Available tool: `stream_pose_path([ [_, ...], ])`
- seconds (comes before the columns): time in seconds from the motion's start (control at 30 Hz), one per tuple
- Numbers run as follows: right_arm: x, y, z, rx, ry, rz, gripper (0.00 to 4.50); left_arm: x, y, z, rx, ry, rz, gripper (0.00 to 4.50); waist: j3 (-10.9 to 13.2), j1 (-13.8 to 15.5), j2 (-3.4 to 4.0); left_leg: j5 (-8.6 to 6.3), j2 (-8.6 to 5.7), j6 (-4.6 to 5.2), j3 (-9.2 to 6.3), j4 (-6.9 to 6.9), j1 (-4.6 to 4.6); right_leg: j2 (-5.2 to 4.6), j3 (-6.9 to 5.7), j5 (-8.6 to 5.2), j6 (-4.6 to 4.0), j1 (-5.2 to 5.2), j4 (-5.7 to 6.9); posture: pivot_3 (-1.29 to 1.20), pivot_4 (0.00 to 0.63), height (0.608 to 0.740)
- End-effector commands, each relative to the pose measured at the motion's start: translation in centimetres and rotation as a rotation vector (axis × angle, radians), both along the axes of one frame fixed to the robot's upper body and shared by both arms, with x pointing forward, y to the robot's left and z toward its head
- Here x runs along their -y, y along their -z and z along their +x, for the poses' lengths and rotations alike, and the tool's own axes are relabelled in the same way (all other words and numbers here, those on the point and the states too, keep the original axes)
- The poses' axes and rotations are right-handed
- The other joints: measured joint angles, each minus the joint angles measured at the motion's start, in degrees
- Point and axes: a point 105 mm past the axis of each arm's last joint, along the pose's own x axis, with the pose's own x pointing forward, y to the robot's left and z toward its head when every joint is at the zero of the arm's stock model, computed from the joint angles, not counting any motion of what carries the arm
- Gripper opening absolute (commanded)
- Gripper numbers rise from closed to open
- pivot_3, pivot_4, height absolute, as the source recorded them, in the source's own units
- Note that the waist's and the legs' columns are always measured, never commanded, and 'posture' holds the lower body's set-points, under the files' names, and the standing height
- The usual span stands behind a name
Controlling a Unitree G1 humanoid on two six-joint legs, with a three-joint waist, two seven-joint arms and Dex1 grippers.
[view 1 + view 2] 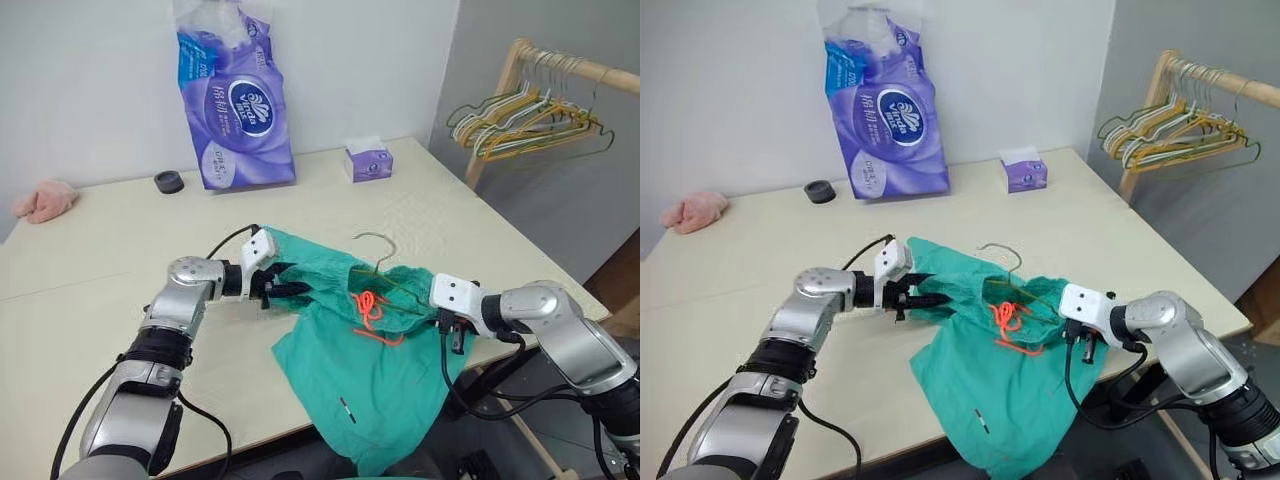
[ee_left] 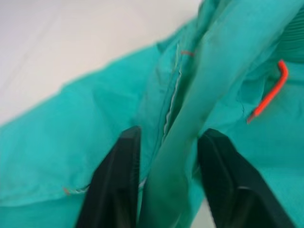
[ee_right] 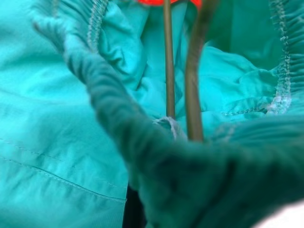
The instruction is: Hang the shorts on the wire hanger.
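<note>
Shorts (image 1: 375, 370) hang over near table (image 1: 90, 260) edge, wire hanger (image 1: 385, 262) hook poking out; left gripper (image 1: 290, 285) fingers parted around fabric fold, right gripper (image 1: 447, 322) clamped on waistband; clothes rack (image 1: 530, 75) right

Left wrist view: the left gripper (image 2: 166, 185) had its two black fingers (image 2: 116, 190) standing apart, with a raised fold of the shorts (image 2: 95, 118) running between them toward 1 o'clock. A stitched seam ran alongside the fold. The orange drawstring (image 2: 270, 92) lay at 2 o'clock. The pale table (image 2: 71, 42) lay at 11 o'clock.
</note>
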Motion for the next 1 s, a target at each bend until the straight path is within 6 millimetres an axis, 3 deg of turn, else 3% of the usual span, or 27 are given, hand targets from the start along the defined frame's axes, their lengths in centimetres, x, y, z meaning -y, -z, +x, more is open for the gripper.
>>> stream_pose_path([
  [0.03,-0.2,-0.8,0.1,0.012,-0.027,0.004,0.0,-0.6,-1.2,0.2,0.066,0.003,0.035,3.35,0.0,0.12,0.0,0.0,0.01,0.0,0.0,0.0,0.0,0.0,-0.01,0.0,0.0,-0.01,0.01,-0.25,0.0,0.74],
  [0.4,0.0,-0.8,-0.3,-0.007,-0.041,-0.002,0.0,-2.3,0.8,-0.1,0.114,0.071,0.24,3.35,0.0,0.21,0.0,0.0,0.02,0.0,0.01,-0.02,0.0,0.02,-0.01,0.0,0.0,-0.01,0.0,-0.25,0.0,0.74],
  [0.7,-0.4,-0.9,-0.5,-0.007,-0.053,0.007,0.0,-0.7,1.5,0.9,0.15,0.058,0.206,3.35,0.0,0.22,0.0,0.0,0.01,0.0,0.01,-0.01,0.0,0.02,-0.01,0.0,0.0,0.0,0.0,-0.26,0.0,0.74],
  [0.8,-0.4,-1.0,-0.5,-0.007,-0.056,0.004,0.0,-0.4,0.9,1.8,0.176,0.018,0.162,2.75,0.0,0.15,0.0,0.0,0.02,0.0,0.01,-0.01,0.0,0.01,-0.01,0.0,0.0,-0.01,0.01,-0.26,0.0,0.74],
  [1.0,-0.2,-1.0,-0.6,-0.007,-0.055,0.001,0.0,-0.6,0.9,2.1,0.189,0.014,0.161,0.92,0.0,0.08,0.0,0.0,0.02,0.0,0.02,-0.03,-0.01,0.01,0.0,0.0,0.0,-0.04,0.0,-0.26,0.0,0.74],
])
